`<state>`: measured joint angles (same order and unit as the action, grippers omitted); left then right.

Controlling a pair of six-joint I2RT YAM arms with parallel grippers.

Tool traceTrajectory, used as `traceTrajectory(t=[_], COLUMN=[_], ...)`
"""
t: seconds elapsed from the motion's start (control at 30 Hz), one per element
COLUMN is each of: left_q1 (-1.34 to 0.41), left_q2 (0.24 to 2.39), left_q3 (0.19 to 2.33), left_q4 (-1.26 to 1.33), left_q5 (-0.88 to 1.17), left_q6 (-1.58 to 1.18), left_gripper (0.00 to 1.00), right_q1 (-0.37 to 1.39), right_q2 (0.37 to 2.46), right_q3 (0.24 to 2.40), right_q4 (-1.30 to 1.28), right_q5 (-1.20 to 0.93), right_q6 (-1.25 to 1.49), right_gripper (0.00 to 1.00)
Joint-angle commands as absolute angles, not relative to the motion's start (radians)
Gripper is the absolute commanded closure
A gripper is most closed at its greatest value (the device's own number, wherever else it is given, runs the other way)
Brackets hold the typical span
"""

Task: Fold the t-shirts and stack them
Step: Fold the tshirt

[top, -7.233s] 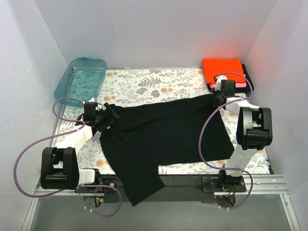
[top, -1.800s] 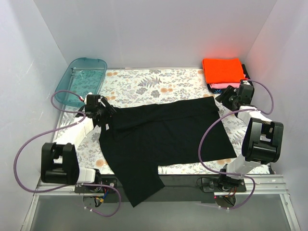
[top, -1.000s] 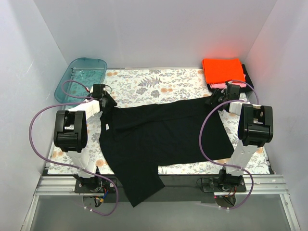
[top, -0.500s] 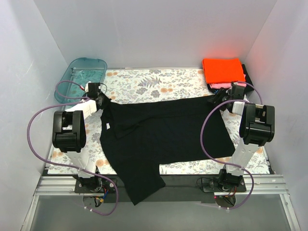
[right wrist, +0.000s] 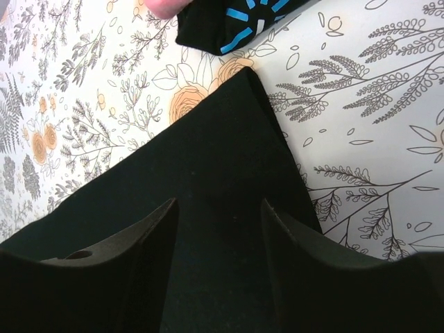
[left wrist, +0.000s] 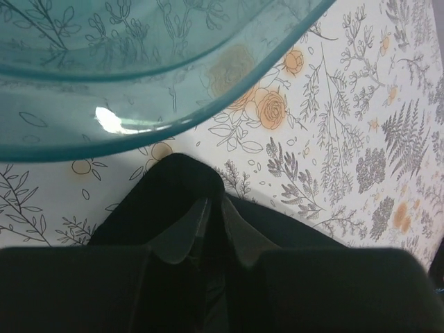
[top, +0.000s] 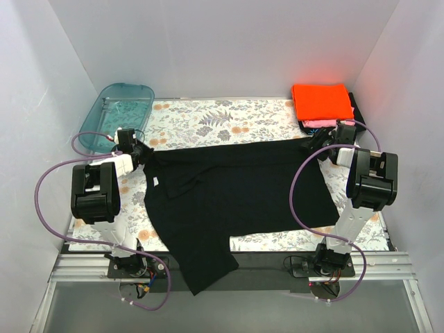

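Observation:
The large black t-shirt (top: 236, 194) lies spread over the floral mat, and its lower part hangs over the near edge. My left gripper (top: 141, 153) is at the shirt's far left corner. In the left wrist view it (left wrist: 213, 202) is shut on a fold of that black cloth (left wrist: 182, 179). My right gripper (top: 316, 143) hovers at the far right corner. Its jaws (right wrist: 218, 205) stand open over the cloth (right wrist: 208, 149), holding nothing. At the back right a folded orange t-shirt (top: 320, 100) tops a pink one (top: 319, 123) and a black one with a light-blue mark (right wrist: 232, 19).
A teal see-through tub (top: 118, 114) stands at the back left, and its rim (left wrist: 139, 76) is just beyond the left gripper. The floral mat (top: 208, 121) shows behind the shirt. White walls close in on three sides. Purple cables loop beside both arms.
The left gripper has shut on the shirt's far left corner. The shirt's top edge is now straighter. The right gripper has barely moved.

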<state>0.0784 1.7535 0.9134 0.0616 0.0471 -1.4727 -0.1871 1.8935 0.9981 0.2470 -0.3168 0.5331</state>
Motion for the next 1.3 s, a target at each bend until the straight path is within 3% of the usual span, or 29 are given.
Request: traceTrajectory(t=[0.0, 0.3, 0.6, 0.77, 0.93, 1.07, 1.27], left_q1=[0.104, 0.104, 0.022, -0.066, -0.138, -0.15, -0.155], left_q2=[1.755, 1.732, 1.507, 1.387, 1.248, 1.14, 1.058], left_q3=[0.926, 0.974, 0.92, 0.859, 0.766, 0.667, 0.568], left_q4=[0.124, 0.104, -0.053, -0.142, -0.265, -0.33, -0.35], left_q5=[0.035, 0.064, 0.048, 0.023, 0.014, -0.037, -0.003], left_q6=[-1.454, -1.41, -1.376, -1.356, -1.348, -1.355, -1.348], left_gripper=[0.89, 0.64, 0.35, 0.33, 0.33, 0.32, 0.32], right_q1=[-0.218, -0.213, -0.147, -0.042, 0.188, 0.387, 0.544], right_q2=[1.919, 1.856, 1.735, 1.678, 1.689, 1.758, 1.873], right_q3=[0.965, 0.997, 0.999, 0.991, 1.026, 1.063, 1.104], right_q4=[0.153, 0.149, 0.123, 0.124, 0.132, 0.146, 0.235], right_q5=[-0.23, -0.273, -0.325, -0.348, -0.413, -0.42, -0.428], right_q6=[0.506, 0.465, 0.449, 0.457, 0.448, 0.472, 0.586], right_gripper=[0.41, 0.4, 0.4, 0.4, 0.42, 0.42, 0.47])
